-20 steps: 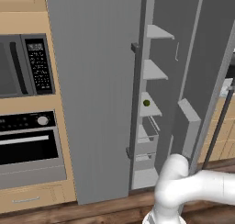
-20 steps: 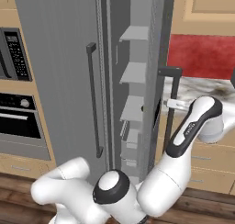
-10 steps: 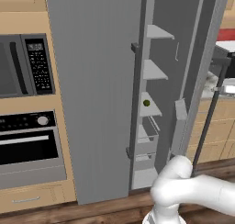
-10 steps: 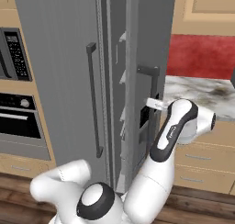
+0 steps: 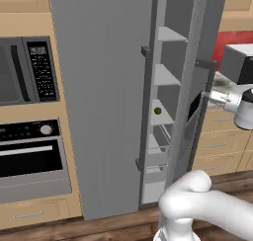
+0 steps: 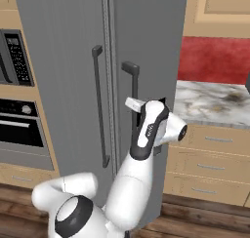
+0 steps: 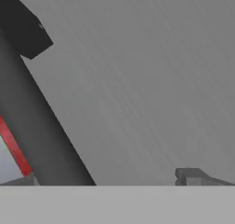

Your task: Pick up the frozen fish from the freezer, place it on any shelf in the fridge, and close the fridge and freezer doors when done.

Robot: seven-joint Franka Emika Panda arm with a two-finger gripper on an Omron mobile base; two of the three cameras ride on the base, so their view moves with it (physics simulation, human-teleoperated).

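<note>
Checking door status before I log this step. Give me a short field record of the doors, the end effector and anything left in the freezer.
fridge door: looks shut
freezer door: ajar; shelves show through the gap in the left base view
end effector: open, holding nothing, at the freezer door's outer face near its handle
freezer contents seen: small green ball on a middle shelf
likely next: push the freezer door fully shut

Green ball (image 5: 157, 110) on freezer (image 5: 170, 82) shelf
</note>
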